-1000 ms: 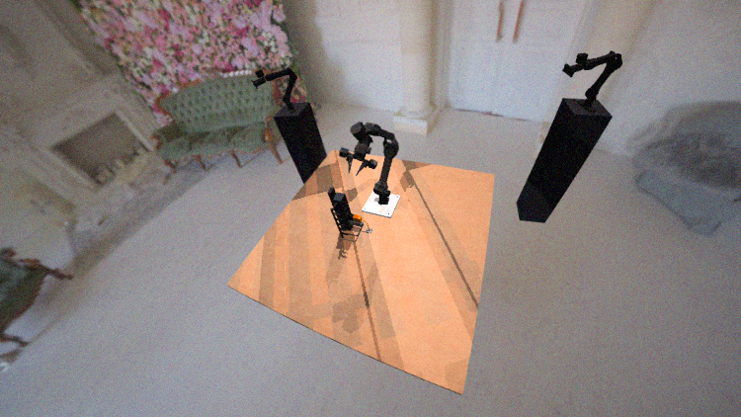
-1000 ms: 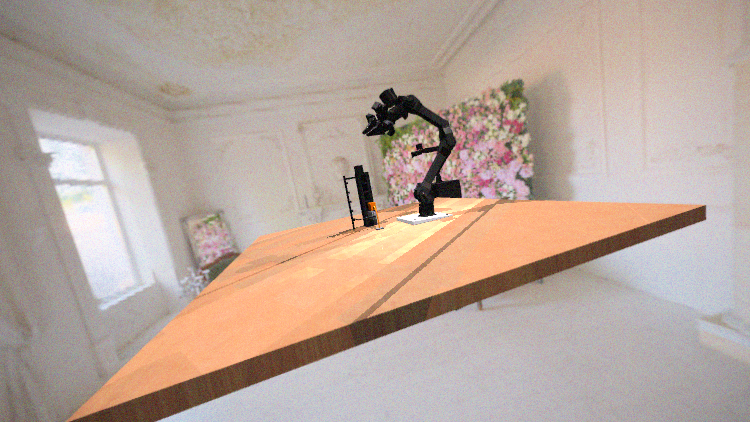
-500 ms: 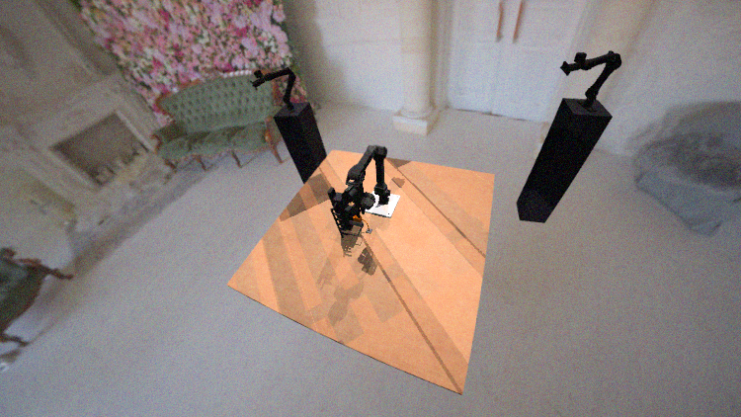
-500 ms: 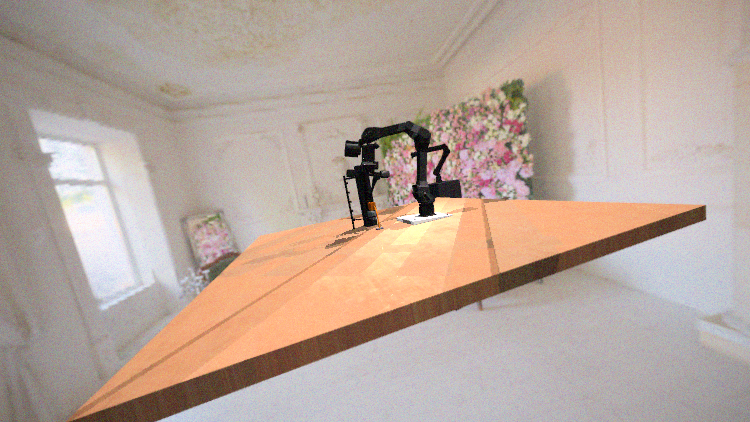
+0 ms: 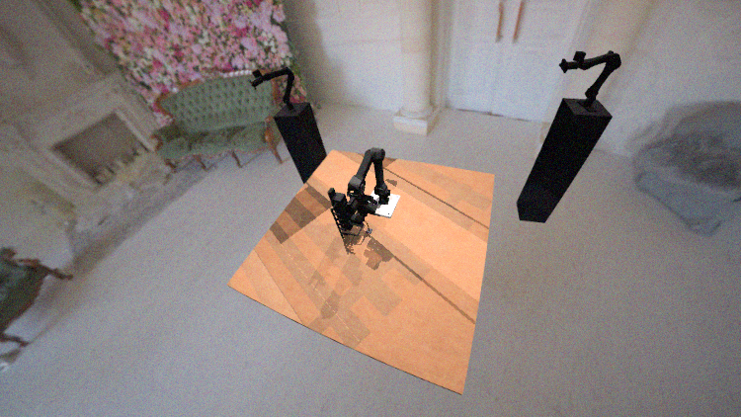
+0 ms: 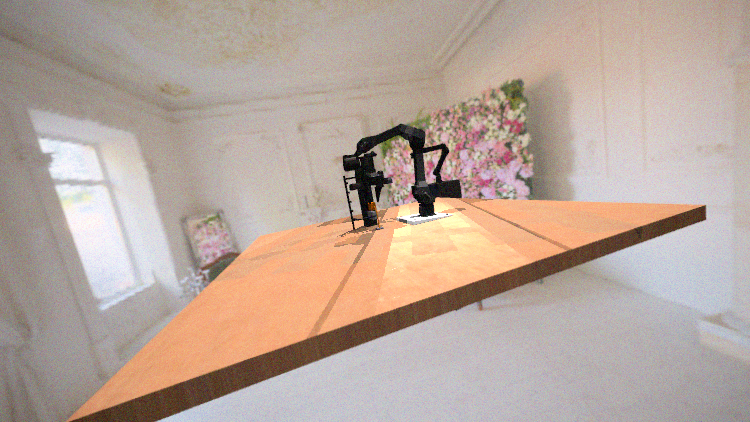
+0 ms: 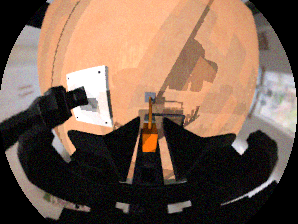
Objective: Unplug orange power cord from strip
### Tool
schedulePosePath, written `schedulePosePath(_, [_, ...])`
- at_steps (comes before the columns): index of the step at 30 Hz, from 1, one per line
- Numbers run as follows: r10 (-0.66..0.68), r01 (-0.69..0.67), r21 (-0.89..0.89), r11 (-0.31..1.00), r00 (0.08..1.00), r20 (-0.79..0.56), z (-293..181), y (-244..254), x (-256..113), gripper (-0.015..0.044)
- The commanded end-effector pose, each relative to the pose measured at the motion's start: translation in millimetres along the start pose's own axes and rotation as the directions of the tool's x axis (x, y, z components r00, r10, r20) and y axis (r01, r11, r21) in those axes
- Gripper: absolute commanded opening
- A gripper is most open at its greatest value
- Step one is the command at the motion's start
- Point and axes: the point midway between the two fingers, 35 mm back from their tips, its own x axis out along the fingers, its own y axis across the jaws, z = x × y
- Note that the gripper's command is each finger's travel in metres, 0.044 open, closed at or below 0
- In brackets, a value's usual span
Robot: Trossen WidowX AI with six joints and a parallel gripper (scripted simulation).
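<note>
The black power strip (image 5: 339,203) (image 6: 366,208) stands upright on the table. The orange plug (image 6: 372,206) (image 7: 149,141) is at the lower part of the strip's front. Its thin orange cord (image 7: 150,111) runs away from it towards a small grey piece (image 7: 150,96) on the table. My gripper (image 7: 151,119) is partly open, with a finger on each side of the plug as the wrist view shows it. Neither finger visibly presses on the plug. The arm hides the plug in the top view, and whether its prongs sit in the socket cannot be told.
A thin black ladder-like frame (image 6: 348,203) stands behind the strip. My arm's white base plate (image 5: 388,209) (image 6: 408,219) (image 7: 83,76) is on the table beside the strip. Two black pedestals (image 5: 301,135) (image 5: 564,155) with other arms stand off the table.
</note>
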Motion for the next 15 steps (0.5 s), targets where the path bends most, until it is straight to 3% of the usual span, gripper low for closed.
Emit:
schedulePosePath(1, [0.004,-0.004,-0.005,1.000,1.000,-0.006,-5.7,0.1,0.3,0.0160])
schedulePosePath(15, [0.004,-0.004,-0.005,1.000,1.000,-0.007,-28.5,0.3,0.1,0.0160])
